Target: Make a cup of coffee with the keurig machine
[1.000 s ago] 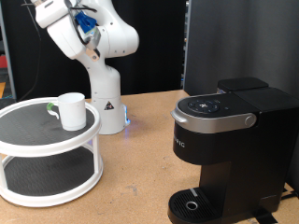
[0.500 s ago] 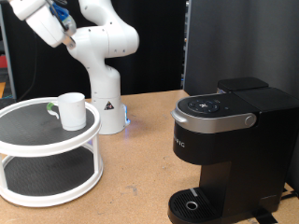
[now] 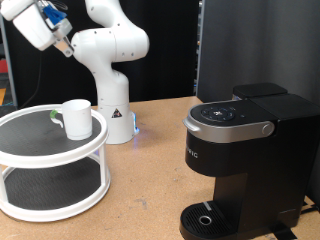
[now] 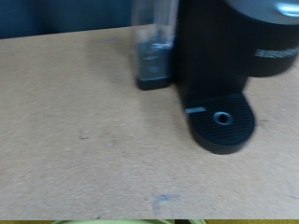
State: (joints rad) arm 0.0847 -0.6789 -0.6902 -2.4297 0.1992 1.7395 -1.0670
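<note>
The white cup [image 3: 76, 117] stands upright on the top shelf of a round white two-tier rack [image 3: 30, 142] at the exterior view's left. The black keurig machine [image 3: 240, 150] stands at the right with its lid down and its drip tray [image 3: 205, 220] bare. It also shows in the wrist view [image 4: 229, 47], with the drip tray [image 4: 222, 119] below it. My gripper [image 3: 64, 42] hangs high at the exterior view's top left, well above the cup and touching nothing. Its fingers do not show in the wrist view.
The cup has a green handle at its left side. The arm's white base [image 3: 112, 110] stands behind the rack. A clear water tank [image 4: 154, 47] sits beside the machine. A black panel [image 3: 250, 45] rises behind the table.
The arm has swung up and towards the exterior view's left, carrying the gripper from above the rack's back to the top left corner. The cup and machine have not moved.
</note>
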